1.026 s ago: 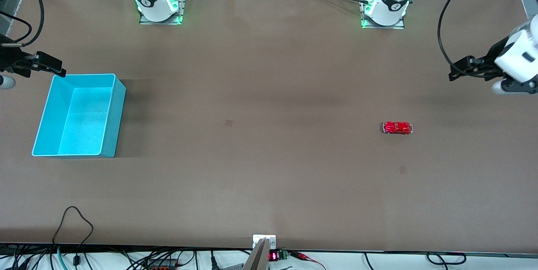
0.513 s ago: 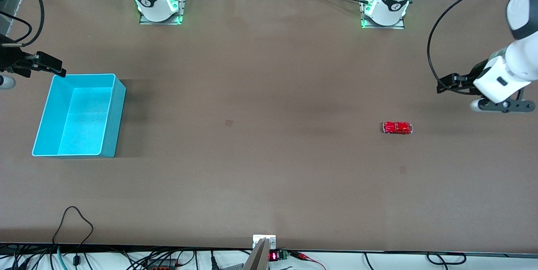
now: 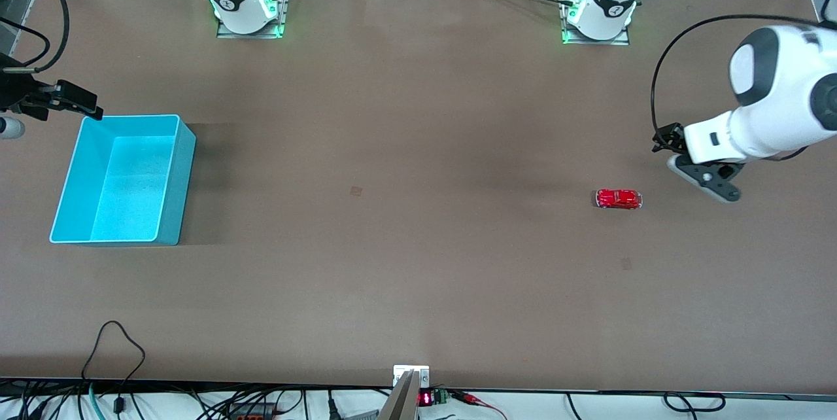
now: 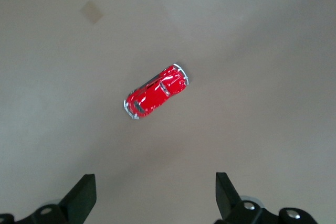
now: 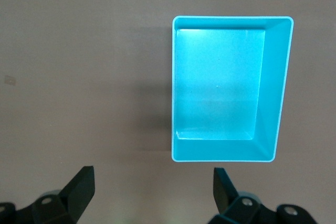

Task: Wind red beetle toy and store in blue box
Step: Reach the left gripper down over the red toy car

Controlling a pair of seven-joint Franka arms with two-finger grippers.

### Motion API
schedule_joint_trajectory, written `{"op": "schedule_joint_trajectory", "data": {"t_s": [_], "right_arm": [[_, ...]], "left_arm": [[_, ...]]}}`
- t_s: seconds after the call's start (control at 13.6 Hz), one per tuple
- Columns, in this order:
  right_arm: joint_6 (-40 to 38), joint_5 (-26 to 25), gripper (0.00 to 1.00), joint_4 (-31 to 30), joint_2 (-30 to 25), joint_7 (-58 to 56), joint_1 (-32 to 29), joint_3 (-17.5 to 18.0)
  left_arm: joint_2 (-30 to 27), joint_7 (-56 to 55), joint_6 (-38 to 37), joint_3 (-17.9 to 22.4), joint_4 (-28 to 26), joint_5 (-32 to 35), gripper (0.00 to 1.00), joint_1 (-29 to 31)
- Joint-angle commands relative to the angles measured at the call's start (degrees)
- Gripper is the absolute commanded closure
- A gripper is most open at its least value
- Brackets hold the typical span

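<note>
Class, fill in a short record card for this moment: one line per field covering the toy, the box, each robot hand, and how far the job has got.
Toy: red beetle toy on its wheels on the bare table, toward the left arm's end.
Box: blue box, nothing in it, toward the right arm's end.
Left hand: left hand open, in the air over the table beside the toy, not touching it.
Right hand: right hand open, waiting over the table beside the box.
Progress: toy not yet picked up or stored.
</note>
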Motion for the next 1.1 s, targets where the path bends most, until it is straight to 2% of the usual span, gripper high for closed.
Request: {"op": "schedule_joint_trajectory", "data": {"t_s": [0.0,0.15,0.37,0.51,0.73,1.03], "right_arm": [[0.0,0.0,0.00,-0.5,-0.5,-0.1,-0.7,0.7],[-0.1,0.0,0.00,-0.5,-0.5,-0.1,-0.7,0.7],[-0.1,0.0,0.00,-0.5,-0.4,-0.1,-0.7,0.7],[-0.1,0.0,0.00,-0.5,-0.4,-0.1,-0.7,0.7],[-0.1,0.0,0.00,-0.5,-0.4,-0.1,-0.6,0.7],[-0.1,0.0,0.00,-0.4,-0.4,-0.1,-0.4,0.9]], "left_arm": [[1.9,11.4,4.2,-0.5,-1.7,1.3,0.00,0.6],[3.8,20.0,7.4,-0.7,-2.2,4.7,0.00,0.4],[6.7,31.3,12.6,-1.0,-2.8,4.8,0.00,0.4],[8.2,38.0,18.7,-1.1,-5.5,4.8,0.00,0.4],[8.8,40.4,25.9,-1.1,-9.8,4.8,0.00,0.4],[10.8,40.6,32.5,-1.1,-11.5,4.8,0.00,0.4]]}}
